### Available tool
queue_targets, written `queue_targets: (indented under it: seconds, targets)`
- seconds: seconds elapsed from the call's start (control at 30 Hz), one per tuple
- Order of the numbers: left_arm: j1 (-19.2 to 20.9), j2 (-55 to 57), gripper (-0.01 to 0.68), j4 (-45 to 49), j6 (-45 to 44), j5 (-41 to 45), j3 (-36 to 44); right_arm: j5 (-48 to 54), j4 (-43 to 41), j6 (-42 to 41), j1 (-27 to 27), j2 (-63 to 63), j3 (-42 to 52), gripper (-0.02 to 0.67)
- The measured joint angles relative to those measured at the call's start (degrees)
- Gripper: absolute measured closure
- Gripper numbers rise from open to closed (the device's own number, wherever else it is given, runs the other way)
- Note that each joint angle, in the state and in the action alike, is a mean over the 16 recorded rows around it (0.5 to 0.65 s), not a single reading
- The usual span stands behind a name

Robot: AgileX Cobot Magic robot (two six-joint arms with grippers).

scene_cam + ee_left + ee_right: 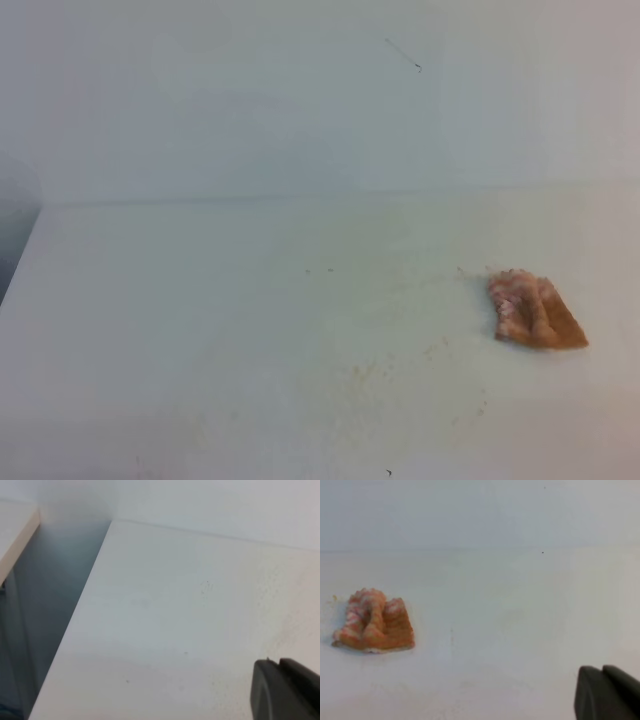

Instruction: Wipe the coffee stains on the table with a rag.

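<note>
The rag (pixel 374 622) lies crumpled on the table (pixel 520 605), well left of the clenched, empty right claw (pixel 602 692)

White matte table (pixel 250 330), flat, running back to a pale wall. Left edge dropped off into a shadowed gap in the left wrist view. Surface carried faint yellowish smears and tiny specks near the middle-front (pixel 400 365), no glossy puddle seen. One thing lay on it: the rag (pixel 534 311), crumpled, orange-tan with pinkish-white fuzz, toward the right side. A few small crumbs or specks sat just beside its upper left edge.
</note>
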State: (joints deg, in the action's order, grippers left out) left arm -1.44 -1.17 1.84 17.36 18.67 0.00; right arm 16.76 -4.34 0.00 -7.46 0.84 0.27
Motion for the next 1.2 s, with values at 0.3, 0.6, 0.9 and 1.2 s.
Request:
queue_targets:
  seconds: [0.3, 0.6, 0.9, 1.2]
  targets:
    - [0.0, 0.0, 0.674, 0.0, 0.0, 0.0, 0.0, 0.14, 0.0, 0.0, 0.0, 0.0, 0.0, 0.649]
    - [0.0, 0.19, 0.674, 0.0, 0.0, 0.0, 0.0, 0.16, 0.0, 0.0, 0.0, 0.0, 0.0, 0.649]
    - [0.0, 0.39, 0.674, 0.0, 0.0, 0.0, 0.0, 0.16, 0.0, 0.0, 0.0, 0.0, 0.0, 0.649]
    - [0.0, 0.13, 0.674, 0.0, 0.0, 0.0, 0.0, 0.16, 0.0, 0.0, 0.0, 0.0, 0.0, 0.649]
